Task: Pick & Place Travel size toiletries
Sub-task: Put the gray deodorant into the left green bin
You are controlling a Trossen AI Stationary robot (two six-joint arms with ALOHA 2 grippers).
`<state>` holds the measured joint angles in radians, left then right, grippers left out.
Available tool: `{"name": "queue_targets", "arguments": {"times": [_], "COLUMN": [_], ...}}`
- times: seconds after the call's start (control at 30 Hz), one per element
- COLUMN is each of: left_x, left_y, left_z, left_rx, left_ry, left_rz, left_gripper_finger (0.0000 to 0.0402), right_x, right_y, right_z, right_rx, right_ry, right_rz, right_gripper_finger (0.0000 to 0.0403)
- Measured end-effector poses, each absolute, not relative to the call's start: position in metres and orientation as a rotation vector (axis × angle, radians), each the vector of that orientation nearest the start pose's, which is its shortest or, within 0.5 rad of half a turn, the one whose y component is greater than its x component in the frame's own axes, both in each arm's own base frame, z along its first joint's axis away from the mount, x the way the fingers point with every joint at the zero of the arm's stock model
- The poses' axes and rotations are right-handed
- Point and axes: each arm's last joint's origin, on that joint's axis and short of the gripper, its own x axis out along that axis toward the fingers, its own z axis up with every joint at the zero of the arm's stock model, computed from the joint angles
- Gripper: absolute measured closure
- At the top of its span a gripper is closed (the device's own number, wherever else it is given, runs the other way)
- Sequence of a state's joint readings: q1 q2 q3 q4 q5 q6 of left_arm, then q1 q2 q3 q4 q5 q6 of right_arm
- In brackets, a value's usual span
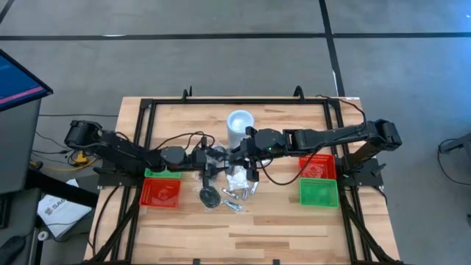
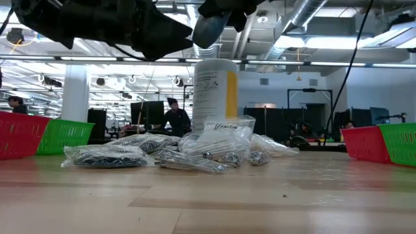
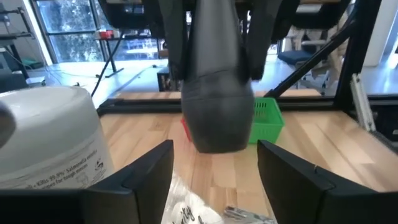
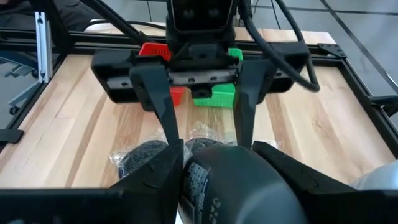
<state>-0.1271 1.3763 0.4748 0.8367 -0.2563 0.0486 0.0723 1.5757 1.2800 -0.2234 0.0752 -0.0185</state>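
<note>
A dark grey bottle [image 4: 224, 180] with white print hangs in the air over the pile of travel size toiletries [image 1: 228, 184], with my right gripper [image 4: 219, 149] shut on it. My left gripper [image 3: 214, 168] faces it from the table's left, level and open. Its fingers [image 4: 166, 112] stand on either side of the bottle's rounded end [image 3: 217, 127] without touching it. The pile [image 2: 175, 153] of clear bags, dark pieces and silvery tubes lies on the table in front of the tall white canister [image 2: 216, 91]. My right gripper pinches the grey bottle by its two sides [image 4: 186, 171] between its fingers, which lie along the bottle. It comes from the table's right, slanting downward. The bottle's rounded end [image 2: 207, 32] sticks out past the fingertips toward my left gripper, clear of the table and pile.
Red [image 1: 160, 193] and green [image 1: 162, 174] trays sit at the table's left, red [image 1: 318, 165] and green [image 1: 319, 193] ones at its right. The canister [image 1: 239, 121] stands just behind both grippers. A black frame [image 1: 147, 103] borders the table. People stand in the room beyond.
</note>
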Motion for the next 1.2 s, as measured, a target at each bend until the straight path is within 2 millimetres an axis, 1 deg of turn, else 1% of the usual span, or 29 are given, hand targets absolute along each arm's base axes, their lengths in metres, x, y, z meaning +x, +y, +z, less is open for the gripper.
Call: {"name": "queue_targets", "arguments": {"times": [0.13,0.33,0.53,0.73,0.93,1.2], "left_x": [0.272,0.295,0.313,0.317,0.316,0.316], "left_y": [-0.024,-0.024,-0.025,-0.025,-0.025,-0.025], "left_z": [0.205,0.208,0.205,0.203,0.205,0.203], "left_rx": [0.059,0.057,0.059,0.059,0.056,0.047], "left_ry": [0.059,0.054,0.07,0.077,0.071,0.094], "left_rz": [0.143,0.105,0.11,0.11,0.11,0.109], "left_gripper_finger": [0.0173,0.0169,0.0171,0.0178,0.0215,0.0216], "right_x": [0.356,0.356,0.356,0.355,0.355,0.355], "right_y": [0.023,0.023,0.023,0.023,0.023,0.023], "right_z": [0.306,0.306,0.305,0.304,0.304,0.304], "right_rx": [-0.056,-0.056,-0.059,-0.065,-0.066,-0.073], "right_ry": [0.517,0.518,0.521,0.538,0.538,0.54], "right_rz": [0.001,0.002,0.003,0.004,0.004,0.007], "right_gripper_finger": [0.0246,0.0251,0.0255,0.0259,0.0262,0.0264]}}
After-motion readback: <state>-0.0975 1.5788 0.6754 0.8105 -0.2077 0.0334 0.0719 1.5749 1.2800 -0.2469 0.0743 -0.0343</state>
